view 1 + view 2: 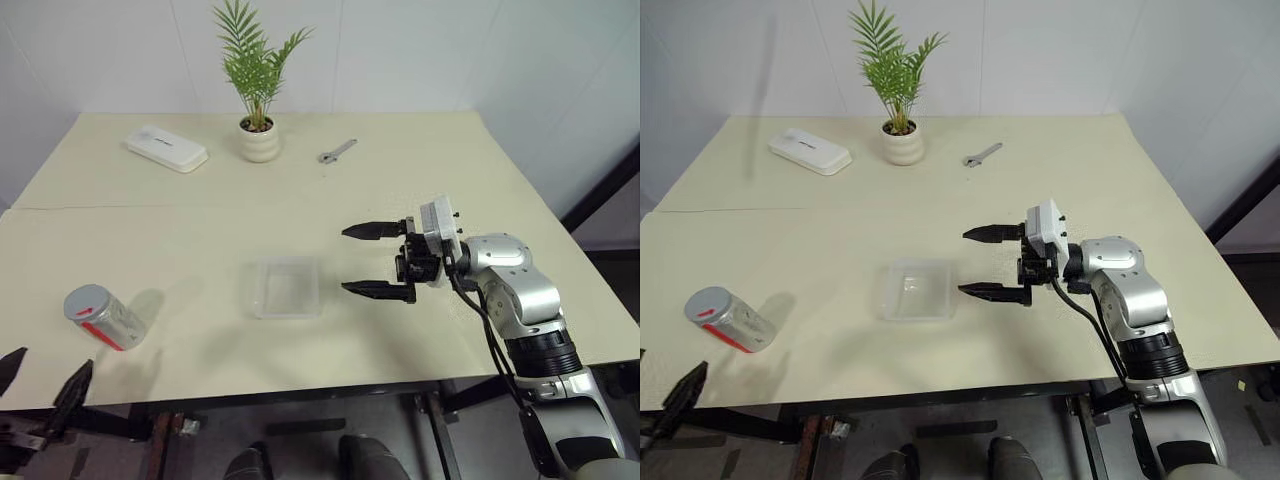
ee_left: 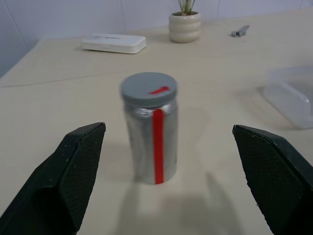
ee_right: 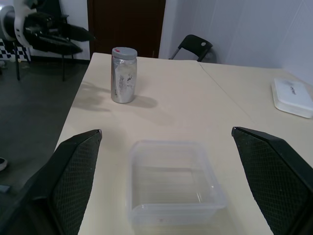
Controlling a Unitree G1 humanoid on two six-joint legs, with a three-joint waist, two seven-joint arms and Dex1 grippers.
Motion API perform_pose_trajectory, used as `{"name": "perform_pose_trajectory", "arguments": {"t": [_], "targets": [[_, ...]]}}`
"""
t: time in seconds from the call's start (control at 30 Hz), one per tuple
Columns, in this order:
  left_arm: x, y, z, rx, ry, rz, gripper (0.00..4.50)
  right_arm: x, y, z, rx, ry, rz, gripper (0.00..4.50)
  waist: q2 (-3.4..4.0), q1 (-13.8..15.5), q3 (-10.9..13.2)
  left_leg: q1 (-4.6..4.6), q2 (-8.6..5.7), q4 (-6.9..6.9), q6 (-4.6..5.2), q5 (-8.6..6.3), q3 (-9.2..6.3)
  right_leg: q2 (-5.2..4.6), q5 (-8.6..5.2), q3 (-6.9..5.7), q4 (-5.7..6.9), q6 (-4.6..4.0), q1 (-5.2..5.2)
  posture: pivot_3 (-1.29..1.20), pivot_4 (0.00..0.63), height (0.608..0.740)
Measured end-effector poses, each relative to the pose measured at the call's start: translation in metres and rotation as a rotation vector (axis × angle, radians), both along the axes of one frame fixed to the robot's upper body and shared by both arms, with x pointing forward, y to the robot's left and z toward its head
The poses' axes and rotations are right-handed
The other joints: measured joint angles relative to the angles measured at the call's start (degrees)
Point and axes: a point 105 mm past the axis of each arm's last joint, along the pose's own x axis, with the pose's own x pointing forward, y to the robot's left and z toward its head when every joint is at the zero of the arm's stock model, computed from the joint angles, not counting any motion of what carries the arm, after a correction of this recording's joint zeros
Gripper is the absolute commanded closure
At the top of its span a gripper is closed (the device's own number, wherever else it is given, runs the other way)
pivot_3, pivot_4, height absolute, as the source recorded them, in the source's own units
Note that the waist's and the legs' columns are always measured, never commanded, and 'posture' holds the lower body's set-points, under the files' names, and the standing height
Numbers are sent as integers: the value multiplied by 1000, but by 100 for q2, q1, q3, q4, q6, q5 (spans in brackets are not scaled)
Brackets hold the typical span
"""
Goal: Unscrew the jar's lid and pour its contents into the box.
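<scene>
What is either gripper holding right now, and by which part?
Nothing is held. The left gripper is open with the jar standing apart between its fingers, lid on. The right gripper is open beside the box.

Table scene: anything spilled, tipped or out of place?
Nothing stands out. The jar stands upright near the table's front-left edge with its lid on. The box sits flat and looks empty, with nothing spilled around it. Both grippers, left and right, are open and hold nothing.
</scene>
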Motion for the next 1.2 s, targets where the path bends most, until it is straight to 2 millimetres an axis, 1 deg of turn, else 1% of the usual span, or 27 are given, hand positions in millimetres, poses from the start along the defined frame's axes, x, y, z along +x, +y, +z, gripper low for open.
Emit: {"name": "perform_pose_trajectory", "arguments": {"t": [0.17, 0.27, 0.43, 0.57, 0.77, 1.0, 1.1, 1.17, 1.2], "targets": [[20, -2, -11, 7, -30, 33, 49, -4, 4, 5, 3, -27, 9, 0, -1, -16, 0, 1, 2, -1, 0, 0, 5, 5, 1, 9, 2, 2, -5, 0, 150, 740], [29, 5, -15, 6, -57, 85, 49, -6, 5, 7, 7, -39, 6, 0, -1, -1, 0, 1, 2, 0, 0, 0, 5, 4, 2, 9, 6, 4, -7, 0, 150, 740], [42, 5, -24, -10, -64, 113, 49, -10, 7, 8, 10, -41, 1, 0, -3, 8, -2, 1, 1, 3, 0, 0, 10, 3, 4, 10, 8, 7, -6, 0, 150, 740], [54, 8, -24, -16, -93, 140, 49, -10, 8, 9, 12, -39, -7, 0, -4, 12, -3, 2, 1, 2, 0, 0, 11, 3, 7, 10, 12, 12, -7, 0, 150, 740], [75, 4, -29, -15, -95, 144, 49, -12, 10, 12, 14, -43, -6, 0, -4, 16, -3, 2, 2, 2, 1, 0, 11, 4, 8, 10, 13, 14, -7, 0, 150, 740], [94, 2, -26, -15, -116, 149, 49, -11, 11, 12, 21, -31, -14, 0, -4, 23, -3, 1, 1, 2, 1, 1, 14, 12, 12, 10, 18, 21, -8, 0, 150, 740], [98, 0, -24, -4, -119, 146, 634, -12, 13, 12, 31, -29, -11, 0, -4, 28, -3, 1, 2, 2, 1, 1, 13, 18, 14, 9, 21, 26, -9, 0, 150, 740], [99, 0, -23, -4, -122, 150, 1248, -11, 13, 12, 35, -28, -12, 0, -4, 29, -3, 2, 2, 2, 2, 1, 14, 19, 15, 9, 22, 26, -9, 0, 150, 740], [100, 0, -23, -5, -121, 149, 1625, -11, 14, 12, 37, -28, -13, 0, -4, 30, -3, 2, 1, 2, 2, 1, 14, 19, 15, 9, 22, 26, -9, 0, 150, 740]]}}
